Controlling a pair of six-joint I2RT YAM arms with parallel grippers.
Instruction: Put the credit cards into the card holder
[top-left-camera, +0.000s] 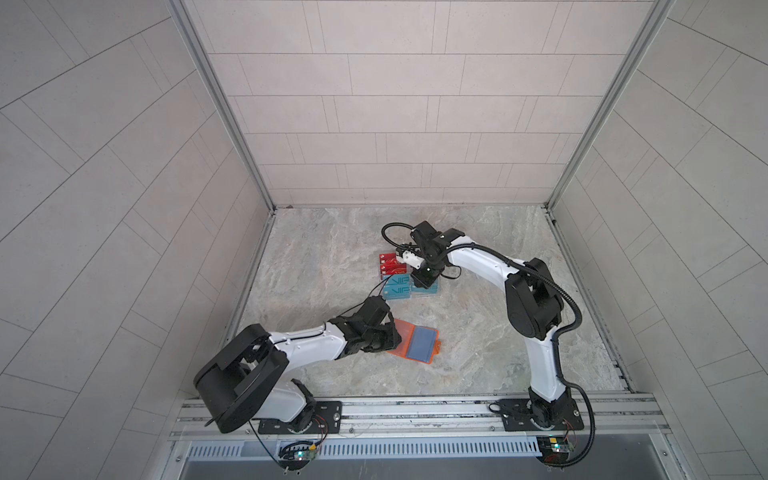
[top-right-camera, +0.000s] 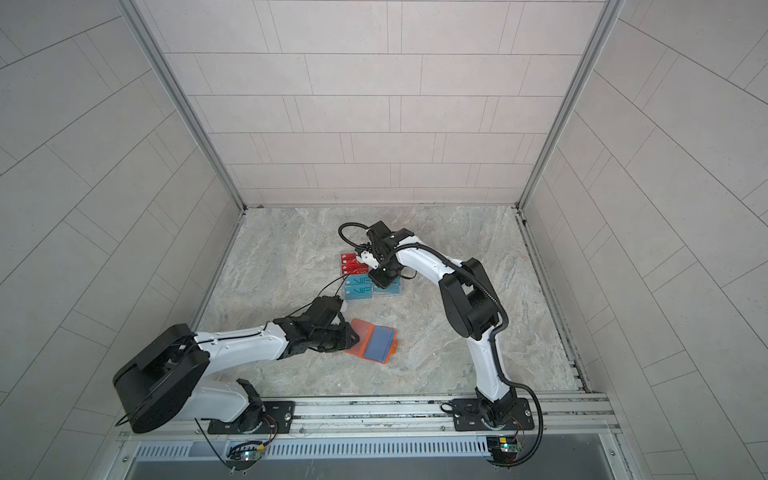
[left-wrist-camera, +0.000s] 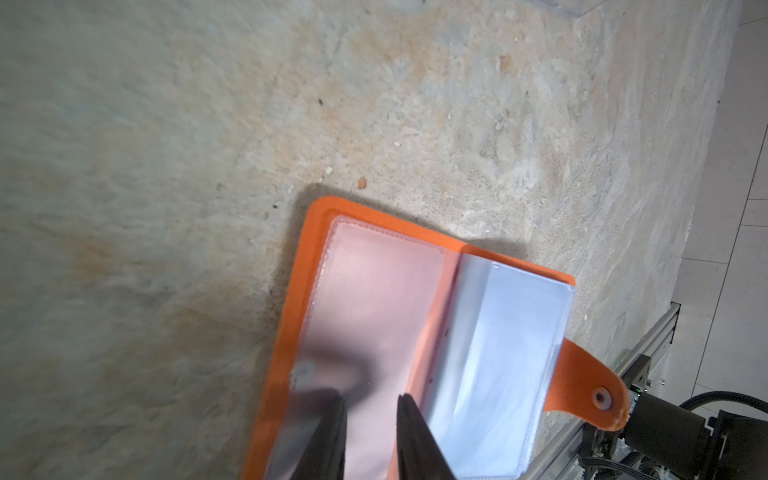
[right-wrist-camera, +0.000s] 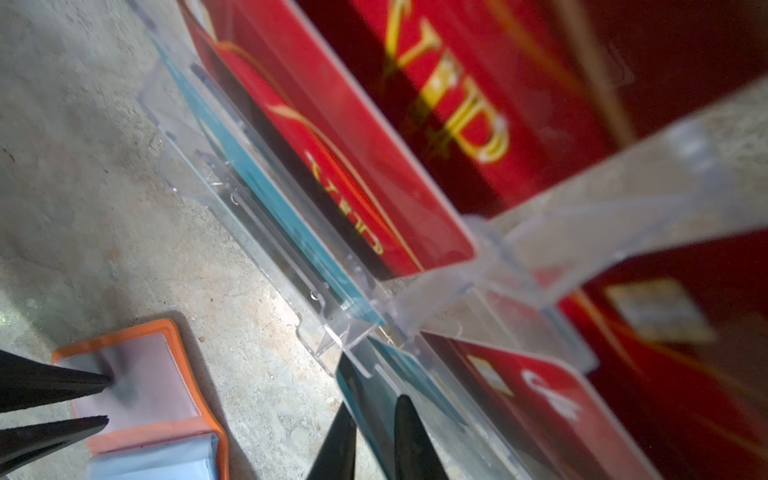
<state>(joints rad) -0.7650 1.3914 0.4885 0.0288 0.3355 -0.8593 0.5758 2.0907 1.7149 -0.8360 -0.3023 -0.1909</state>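
**Fig.** The clear rack (right-wrist-camera: 582, 216) is holding the credit cards (top-left-camera: 395, 286) beneath the right gripper (right-wrist-camera: 377, 401). Its jaws are narrowly straddling one teal edge, and whether they grip it cannot be told. The left gripper (left-wrist-camera: 370, 397), slightly parted and empty, is over the open card holder (left-wrist-camera: 316, 232). The cards are likely light, stiff and slick, so pinch an exposed edge.

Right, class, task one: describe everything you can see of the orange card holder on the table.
The card holder is an orange, leather-like book-style wallet, lying open and flat on the marbled tabletop. Inside are clear plastic sleeves, one page pinkish, the other bluish. A strap tab with a silver snap sticks out from the bluish side. The left gripper is over the pinkish page, jaws slightly apart; contact is unclear.
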